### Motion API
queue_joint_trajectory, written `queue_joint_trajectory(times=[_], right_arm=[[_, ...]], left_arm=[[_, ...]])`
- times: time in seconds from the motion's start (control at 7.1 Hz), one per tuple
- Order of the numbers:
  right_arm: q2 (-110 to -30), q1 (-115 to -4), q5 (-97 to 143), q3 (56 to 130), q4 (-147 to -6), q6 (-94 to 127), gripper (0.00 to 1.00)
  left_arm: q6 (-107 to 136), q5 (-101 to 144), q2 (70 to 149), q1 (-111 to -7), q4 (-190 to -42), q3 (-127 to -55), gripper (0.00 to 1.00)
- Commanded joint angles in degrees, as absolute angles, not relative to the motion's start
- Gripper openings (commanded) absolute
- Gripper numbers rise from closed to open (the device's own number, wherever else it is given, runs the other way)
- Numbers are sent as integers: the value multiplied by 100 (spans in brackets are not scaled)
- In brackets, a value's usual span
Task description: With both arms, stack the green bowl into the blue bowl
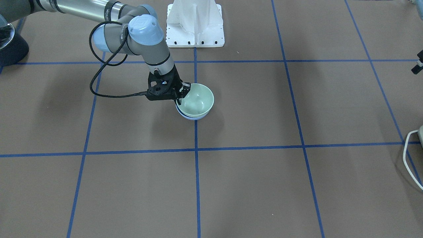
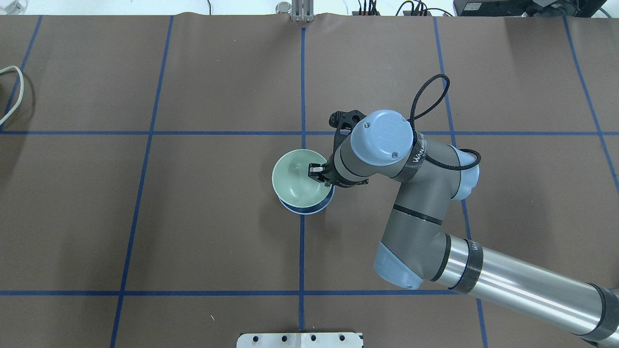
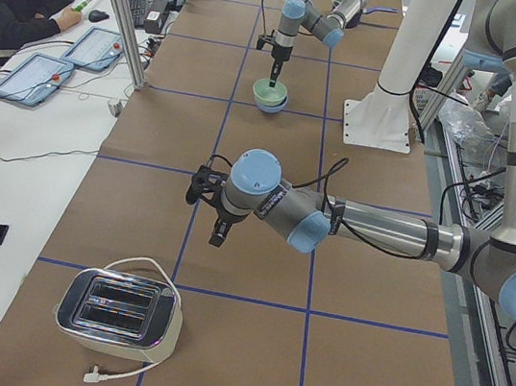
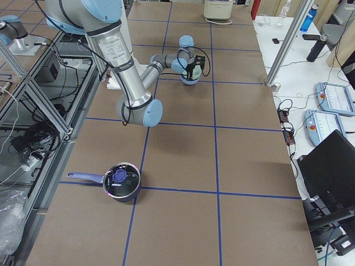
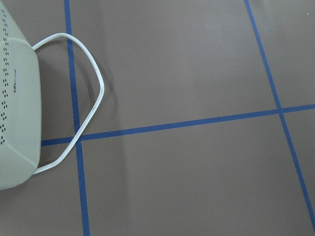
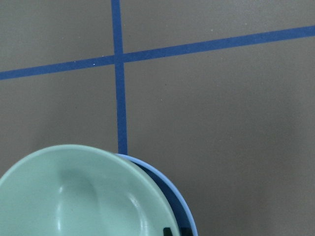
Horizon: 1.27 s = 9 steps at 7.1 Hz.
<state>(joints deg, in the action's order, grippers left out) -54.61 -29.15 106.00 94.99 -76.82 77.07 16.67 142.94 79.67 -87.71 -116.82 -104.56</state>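
As I stand at the table's end on the robot's left, the nearest thing is a toaster [image 3: 119,309], silver on top and pale on the sides. Its white cord [image 5: 93,88] makes a loop on the brown table [image 3: 239,384]. Just beyond it the left gripper [image 3: 218,234] hangs above the table and points down at the brown surface, near a blue tape line [image 5: 177,125]. I can tell from here that its fingers are spread wide.

Further along, near the middle of the table and in front of the white base pedestal [image 1: 195,26], are the two bowls. The green bowl [image 1: 198,99] sits inside the blue bowl [image 1: 189,116], and both are on a blue tape line. The green bowl is not centred: the blue rim shows only as a thin crescent on one side. It also looks a little tilted, higher on the gripped side. The right gripper [image 1: 182,94] reaches down and pinches the rim of the green bowl. One finger [image 2: 314,169] is inside the bowl, and the other is outside its wall, in the gap to the blue rim.

At the far end a dark pot [image 4: 122,183] with a lid stands on the table, well apart from the bowls.
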Motion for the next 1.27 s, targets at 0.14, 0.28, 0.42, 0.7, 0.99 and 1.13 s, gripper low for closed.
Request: queue_joint_trajectory(times=[0.14,0.28,0.42,0.7,0.99,1.13], right_arm=[[-5467,-2900,10608,9510,-7682,7708,0],[-5467,-2892,10600,9536,-7682,7708,0],[-5475,-2892,10600,9545,-7682,7708,0],[-5484,-2892,10608,9545,-7682,7699,0],[-5493,-2892,10600,9589,-7664,7708,6],[-5528,-2892,10600,9598,-7664,7630,63]], left_arm=[[873,14309,8015,-9227,-11532,-10152,97],[853,14309,8016,-9229,-11523,-10134,97],[861,14309,8024,-9229,-11522,-10125,97],[861,14317,8033,-9229,-11522,-10116,97],[861,14317,8033,-9229,-11522,-10116,97],[861,14317,8033,-9229,-11522,-10116,97]])
